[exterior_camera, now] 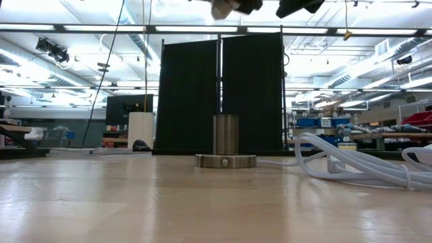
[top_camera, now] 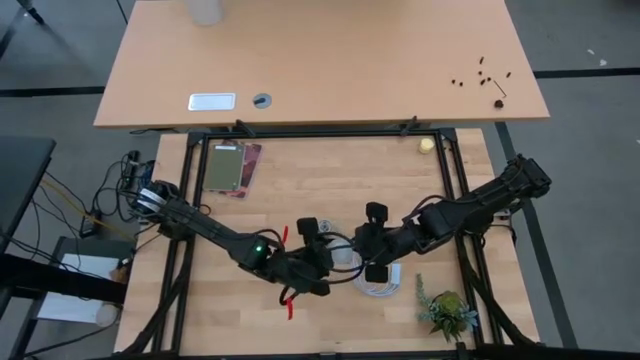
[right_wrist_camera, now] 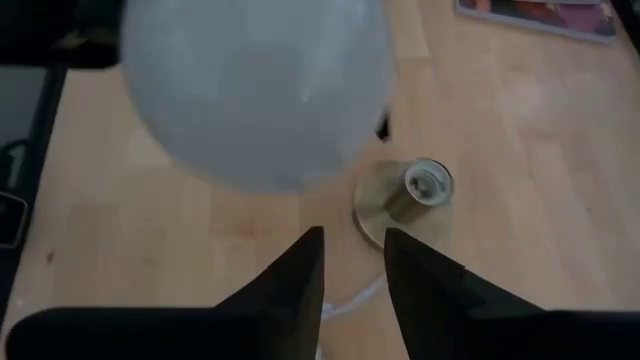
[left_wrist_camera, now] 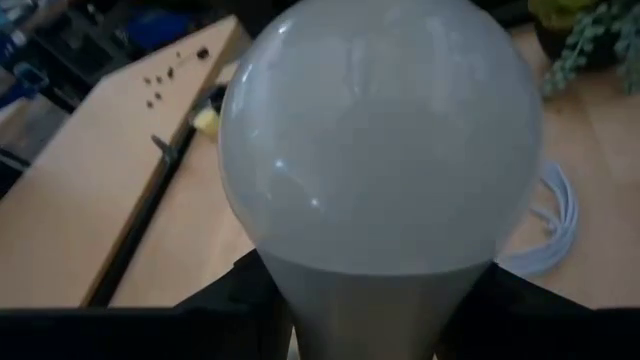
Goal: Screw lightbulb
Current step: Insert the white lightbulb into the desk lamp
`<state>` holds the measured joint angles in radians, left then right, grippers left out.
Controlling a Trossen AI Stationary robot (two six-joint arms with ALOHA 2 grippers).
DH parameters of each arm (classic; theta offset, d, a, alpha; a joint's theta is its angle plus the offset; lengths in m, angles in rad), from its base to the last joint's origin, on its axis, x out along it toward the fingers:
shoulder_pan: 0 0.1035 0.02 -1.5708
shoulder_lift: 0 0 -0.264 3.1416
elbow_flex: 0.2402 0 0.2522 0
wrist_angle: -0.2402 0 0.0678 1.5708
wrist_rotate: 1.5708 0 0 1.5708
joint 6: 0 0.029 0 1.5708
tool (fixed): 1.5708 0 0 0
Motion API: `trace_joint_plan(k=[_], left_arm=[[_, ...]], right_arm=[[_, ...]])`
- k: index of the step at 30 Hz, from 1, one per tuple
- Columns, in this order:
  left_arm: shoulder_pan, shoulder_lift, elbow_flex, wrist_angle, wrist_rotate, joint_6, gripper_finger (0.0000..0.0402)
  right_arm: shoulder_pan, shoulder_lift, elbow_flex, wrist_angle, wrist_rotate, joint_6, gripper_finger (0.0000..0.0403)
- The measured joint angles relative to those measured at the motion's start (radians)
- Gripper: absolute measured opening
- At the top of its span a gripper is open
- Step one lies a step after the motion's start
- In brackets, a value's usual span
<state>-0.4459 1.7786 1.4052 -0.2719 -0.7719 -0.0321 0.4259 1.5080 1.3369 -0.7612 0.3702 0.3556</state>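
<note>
A frosted-white lightbulb (left_wrist_camera: 380, 140) fills the left wrist view, its grey neck between the fingers of my left gripper (top_camera: 322, 256). It also shows blurred in the right wrist view (right_wrist_camera: 255, 95) and high up in the low view (exterior_camera: 221, 8). Below it the metal socket (right_wrist_camera: 428, 184) stands upright on its round disc (exterior_camera: 225, 160), which rests flat on the table. My right gripper (right_wrist_camera: 352, 250) hovers above and beside the socket. A narrow gap parts its fingers and nothing is between them. My left gripper pinches the bulb's grey neck (left_wrist_camera: 365, 310), just below the white globe, between its two fingers. The fingers come from the table's left side, slanting a little downward. The bulb is lifted clear of the table, its globe pointing away from the wrist.
A coiled white cable (top_camera: 380, 288) lies right of the socket and a small plant (top_camera: 447, 312) stands at the near right. A booklet (top_camera: 232, 167) lies at the far left and a small yellow object (top_camera: 427, 145) at the far right. A second table (top_camera: 320, 60) stands beyond.
</note>
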Motion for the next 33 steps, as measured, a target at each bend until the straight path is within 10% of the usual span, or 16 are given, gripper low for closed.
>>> trace_joint_plan(k=[20,33], left_arm=[[0.109,0.000,-0.022,-0.022,0.385,-0.002,0.0183],[0.279,0.001,-0.135,0.151,0.606,0.200,0.0183]], right_arm=[[0.135,-0.004,0.000,-0.063,0.217,-0.218,0.0283],[0.114,-0.069,0.000,-0.280,0.213,-0.044,0.0289]])
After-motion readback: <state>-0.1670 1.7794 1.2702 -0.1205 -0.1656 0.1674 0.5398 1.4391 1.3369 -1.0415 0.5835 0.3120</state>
